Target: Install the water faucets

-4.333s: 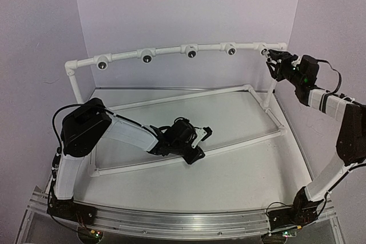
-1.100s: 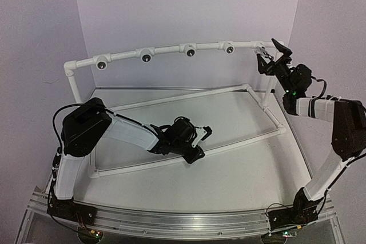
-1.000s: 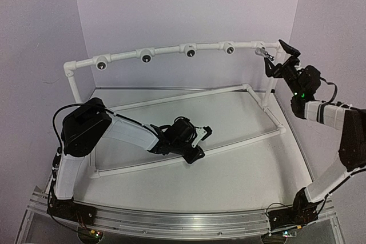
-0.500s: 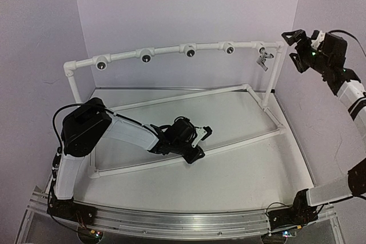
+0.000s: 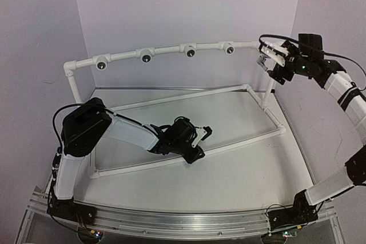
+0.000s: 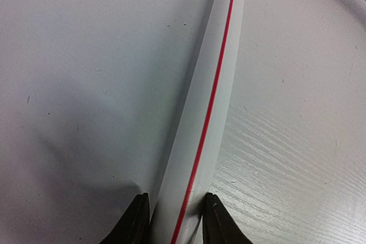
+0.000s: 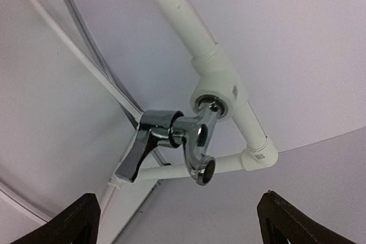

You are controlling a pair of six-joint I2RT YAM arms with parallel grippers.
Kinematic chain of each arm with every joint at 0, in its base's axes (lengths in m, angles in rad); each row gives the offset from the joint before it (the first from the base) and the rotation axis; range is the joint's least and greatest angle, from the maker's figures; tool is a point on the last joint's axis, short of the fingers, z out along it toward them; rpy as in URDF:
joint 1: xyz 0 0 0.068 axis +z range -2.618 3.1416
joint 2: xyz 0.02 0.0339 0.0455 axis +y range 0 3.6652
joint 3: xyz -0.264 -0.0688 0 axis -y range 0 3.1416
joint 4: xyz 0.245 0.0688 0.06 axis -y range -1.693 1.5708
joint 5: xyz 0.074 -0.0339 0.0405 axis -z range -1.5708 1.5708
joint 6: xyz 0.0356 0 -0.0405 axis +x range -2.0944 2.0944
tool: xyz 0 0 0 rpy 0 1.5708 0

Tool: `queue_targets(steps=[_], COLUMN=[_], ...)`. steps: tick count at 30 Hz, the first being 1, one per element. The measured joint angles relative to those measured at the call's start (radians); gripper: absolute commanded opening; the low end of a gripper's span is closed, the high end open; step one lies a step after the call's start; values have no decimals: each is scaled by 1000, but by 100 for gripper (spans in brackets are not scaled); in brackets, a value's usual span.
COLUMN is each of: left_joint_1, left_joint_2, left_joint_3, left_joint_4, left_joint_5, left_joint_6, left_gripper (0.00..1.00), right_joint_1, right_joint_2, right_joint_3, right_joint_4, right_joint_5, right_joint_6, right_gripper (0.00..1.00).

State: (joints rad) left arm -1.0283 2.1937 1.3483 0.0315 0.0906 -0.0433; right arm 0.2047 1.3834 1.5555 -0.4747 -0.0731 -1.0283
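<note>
One silver faucet (image 7: 177, 135) sits screwed into the white end fitting (image 7: 216, 92) at the right end of the pipe frame's top rail, handle hanging left, spout down. In the top view it shows at the rail's right end (image 5: 263, 61). My right gripper (image 7: 186, 221) is open wide just short of the faucet, touching nothing; in the top view it (image 5: 273, 61) hangs right beside the faucet. My left gripper (image 6: 174, 221) is shut on the frame's low front pipe (image 6: 206, 112), which has a red line; in the top view it (image 5: 194, 154) rests at mid-table.
Several round white fittings with dark holes sit along the top rail (image 5: 147, 57), with no faucets in them. The frame's right post (image 5: 269, 92) stands right below my right gripper. Purple walls close in behind and at both sides.
My right gripper let go of the faucet, swung up and away to the right, then came back close to it with its jaws open. The left arm has not moved.
</note>
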Motion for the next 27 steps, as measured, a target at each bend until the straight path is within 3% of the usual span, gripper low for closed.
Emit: queue_targets(steps=[6,12,17,27], left_joint_1=[0,0,0,0], left_joint_2=[0,0,0,0], left_joint_3=[0,0,0,0], left_joint_4=[0,0,0,0], left_joint_5=[3,4,4,4], left_joint_6=[0,0,0,0], left_gripper=[0,0,0,0], right_joint_1=[6,50,64,76], right_joint_2=[-60,-68,-23,110], right_joint_3=[-185,-282,-282,-233], right_joint_4=[82,313,447,523], right_joint_5=[80,152,196,241], right_joint_6=[-514,-819,-920,-966], right_gripper=[98,98,98,98])
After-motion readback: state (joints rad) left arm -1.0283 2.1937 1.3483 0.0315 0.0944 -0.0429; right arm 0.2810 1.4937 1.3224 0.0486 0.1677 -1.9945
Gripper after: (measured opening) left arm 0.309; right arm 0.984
